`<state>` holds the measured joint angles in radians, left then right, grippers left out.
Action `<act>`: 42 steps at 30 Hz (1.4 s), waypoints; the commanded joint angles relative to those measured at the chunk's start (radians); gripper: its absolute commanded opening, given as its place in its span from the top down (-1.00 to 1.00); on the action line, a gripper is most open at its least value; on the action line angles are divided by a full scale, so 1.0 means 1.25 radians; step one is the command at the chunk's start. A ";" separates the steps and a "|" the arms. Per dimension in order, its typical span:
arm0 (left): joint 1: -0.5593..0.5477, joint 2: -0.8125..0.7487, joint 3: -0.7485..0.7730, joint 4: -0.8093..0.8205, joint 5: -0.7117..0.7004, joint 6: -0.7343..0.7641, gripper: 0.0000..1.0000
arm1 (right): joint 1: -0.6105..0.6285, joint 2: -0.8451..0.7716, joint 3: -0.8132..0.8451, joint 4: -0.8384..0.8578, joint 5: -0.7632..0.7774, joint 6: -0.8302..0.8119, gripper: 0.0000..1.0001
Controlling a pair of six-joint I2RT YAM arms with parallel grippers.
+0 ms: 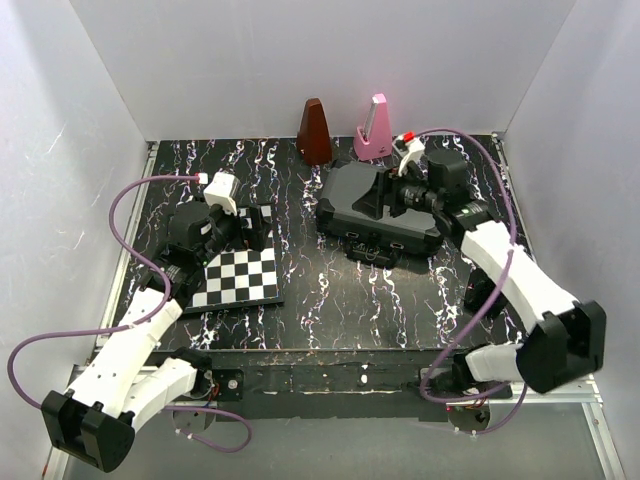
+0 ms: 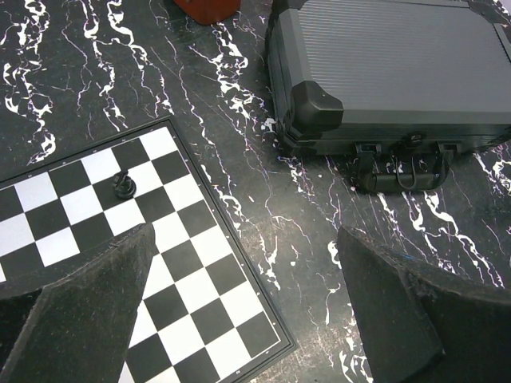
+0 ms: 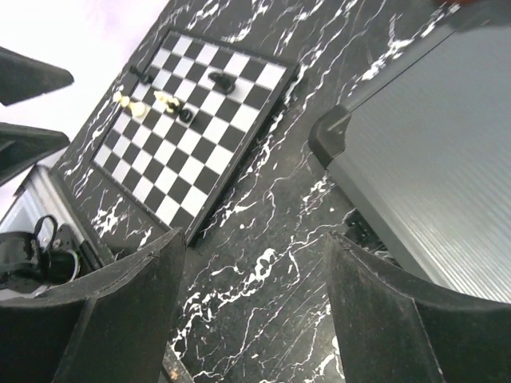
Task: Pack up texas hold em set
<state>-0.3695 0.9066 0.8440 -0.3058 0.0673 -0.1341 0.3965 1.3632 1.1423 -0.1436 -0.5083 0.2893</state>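
Observation:
The texas hold em set shows only as its black hard case (image 1: 352, 205), lying shut on the marbled table at the back right. Chips, cards and buttons are hidden inside. In the left wrist view the case (image 2: 399, 72) lies at the top right, its handle and latches (image 2: 399, 169) facing me. My left gripper (image 2: 247, 319) hovers open over the chessboard's corner, holding nothing. My right gripper (image 3: 255, 311) is open above bare table beside the case's corner (image 3: 431, 159), with nothing between its fingers. In the top view it (image 1: 392, 196) hangs over the case.
A black-and-white chessboard (image 1: 240, 275) with a few pieces (image 3: 222, 80) lies at the left, under the left gripper (image 1: 243, 228). A brown metronome (image 1: 314, 132) and a pink one (image 1: 374, 130) stand against the back wall. White walls close three sides.

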 commanded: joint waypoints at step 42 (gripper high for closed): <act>-0.122 0.718 0.457 0.090 0.042 -0.073 -0.72 | -0.019 -0.113 -0.557 0.403 0.253 0.345 -0.35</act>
<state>-0.5125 1.7782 1.3304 -0.2001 0.1375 -0.2405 0.3637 1.2003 0.4595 0.2333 -0.2043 0.6926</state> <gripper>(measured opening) 0.862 0.682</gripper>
